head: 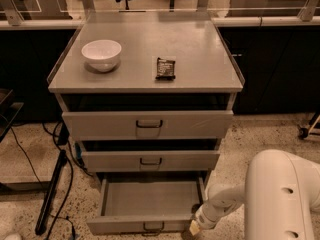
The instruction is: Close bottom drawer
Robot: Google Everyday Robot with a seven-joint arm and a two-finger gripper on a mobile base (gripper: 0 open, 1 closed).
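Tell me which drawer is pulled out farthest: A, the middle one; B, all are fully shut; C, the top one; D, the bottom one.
D: the bottom drawer sticks out well past the middle drawer and top drawer, its inside showing; the gripper sits by its front right corner.
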